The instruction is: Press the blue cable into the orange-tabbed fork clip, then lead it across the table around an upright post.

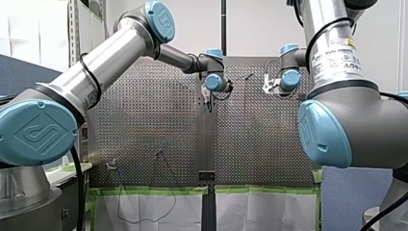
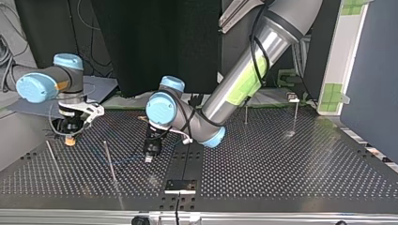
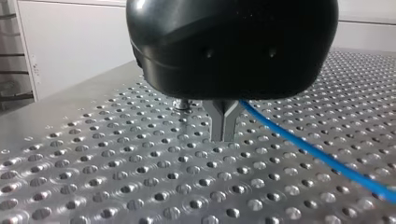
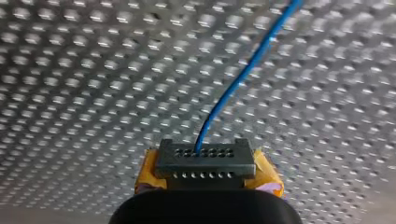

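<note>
My left claw (image 3: 225,125), black-bodied, stands tip-down just above the perforated metal worktop (image 3: 116,186). It is closed on the thin blue cable (image 3: 317,156), which trails away from its side, low over the holes. Right at the tip of my right claw (image 2: 70,135) the cable ends at a dark grey holed block with orange flanks (image 4: 205,163). I cannot tell whether this claw is open or closed.

Bright, even room light from overhead. Pale glare streaks on perforated surface (image 2: 281,159) in top view; hole rims glint in both wrist views. Housing of left pincer (image 3: 224,137) near-black, soft shadow beneath. Thin sheen along blue cable (image 3: 317,156).
</note>
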Available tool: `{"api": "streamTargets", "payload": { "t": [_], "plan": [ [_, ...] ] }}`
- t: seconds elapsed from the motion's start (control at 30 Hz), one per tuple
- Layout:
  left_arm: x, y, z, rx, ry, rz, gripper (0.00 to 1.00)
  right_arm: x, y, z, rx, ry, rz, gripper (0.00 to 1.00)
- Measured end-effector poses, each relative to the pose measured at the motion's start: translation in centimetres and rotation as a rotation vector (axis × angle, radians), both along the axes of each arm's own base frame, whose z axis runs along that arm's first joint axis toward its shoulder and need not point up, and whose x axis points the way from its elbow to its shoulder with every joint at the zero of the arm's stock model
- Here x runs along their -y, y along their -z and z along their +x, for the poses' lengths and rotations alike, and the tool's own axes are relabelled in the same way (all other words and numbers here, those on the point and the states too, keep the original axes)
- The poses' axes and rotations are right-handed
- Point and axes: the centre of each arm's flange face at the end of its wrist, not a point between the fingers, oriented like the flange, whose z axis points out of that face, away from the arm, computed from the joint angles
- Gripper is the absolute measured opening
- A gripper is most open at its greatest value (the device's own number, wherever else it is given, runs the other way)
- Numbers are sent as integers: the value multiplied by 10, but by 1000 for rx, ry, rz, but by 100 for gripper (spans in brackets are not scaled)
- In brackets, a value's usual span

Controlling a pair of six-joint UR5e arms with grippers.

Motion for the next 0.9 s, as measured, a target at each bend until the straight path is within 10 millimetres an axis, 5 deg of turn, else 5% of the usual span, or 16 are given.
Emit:
{"api": "streamTargets", "payload": {
  "t": [0.33, 0.4, 0.63, 0.67, 0.7, 0.73, 0.9],
  "plan": [
    [-4, 7, 1, -10, -10, 13, 0, -11, 31, 4, 10, -10, 25, 0],
    [-4, 8, 1, -12, -12, 17, 12, -14, 38, 4, 14, -11, 27, 0],
    [-4, 9, 0, -8, -11, 42, 23, -22, 65, 4, 37, -10, 40, 0],
    [-4, 10, 0, -7, -11, 47, 30, -22, 69, 4, 39, -10, 40, 0],
    [-4, 9, 0, -5, -11, 51, 49, -22, 73, 4, 42, -10, 38, 0],
    [-4, 9, 0, -4, -11, 55, 49, -21, 76, 4, 43, -10, 35, 0],
    [-4, 10, -3, -9, -22, 71, 90, -21, 95, 4, 41, -2, 44, 0]
  ]
}}
